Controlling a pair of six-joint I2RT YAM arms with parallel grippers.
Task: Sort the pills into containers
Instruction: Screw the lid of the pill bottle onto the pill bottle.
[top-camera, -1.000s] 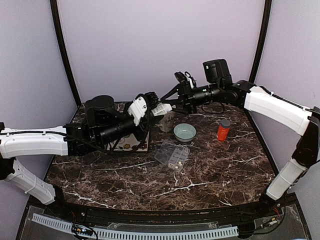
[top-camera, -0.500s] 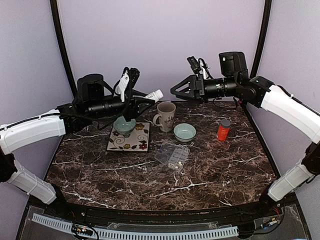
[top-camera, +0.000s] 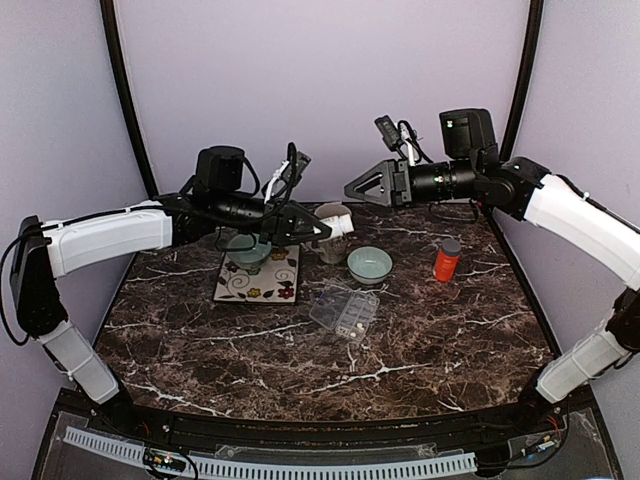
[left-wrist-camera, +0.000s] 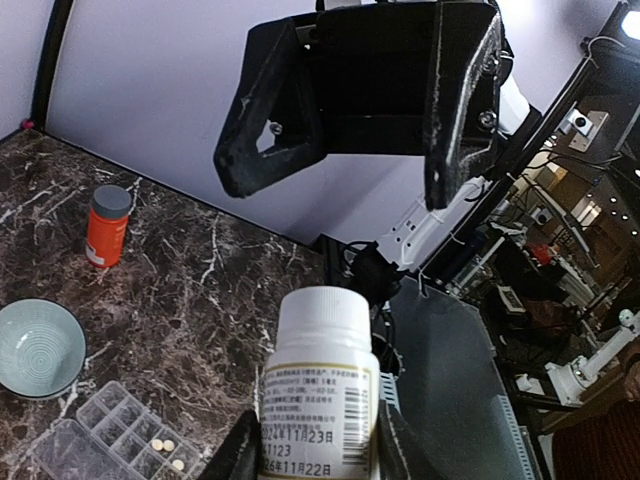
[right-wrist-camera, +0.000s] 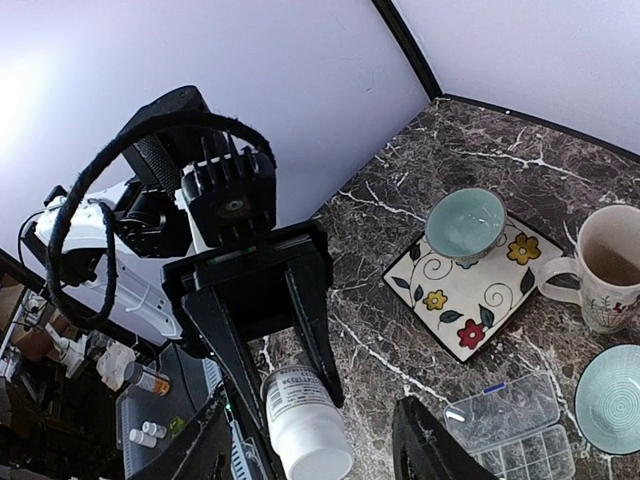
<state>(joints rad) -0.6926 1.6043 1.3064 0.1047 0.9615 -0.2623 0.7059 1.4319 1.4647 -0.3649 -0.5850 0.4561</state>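
Observation:
My left gripper (top-camera: 312, 228) is shut on a white capped pill bottle (top-camera: 335, 220), held in the air above the mug. In the left wrist view the bottle (left-wrist-camera: 322, 350) sits between my left gripper (left-wrist-camera: 318, 428) fingers, cap pointing away. My right gripper (top-camera: 353, 190) hangs open just above and right of the cap, facing it; from the right wrist the bottle (right-wrist-camera: 300, 425) shows between the open fingers (right-wrist-camera: 205, 440). The clear pill box (top-camera: 343, 312) lies open on the table, and three small pills (left-wrist-camera: 168, 452) rest in its containers.
An orange grey-capped bottle (top-camera: 446, 260) stands at the right. A pale green bowl (top-camera: 370, 264) sits beside a mug (right-wrist-camera: 610, 265), and another bowl (top-camera: 248, 250) rests on a floral plate (top-camera: 262, 285). Purple walls enclose the dark marble table (top-camera: 420, 340).
Both arms stayed above the table. The left arm then swung the white bottle right and lower, toward the right gripper, which has stayed nearly still over the last half second.

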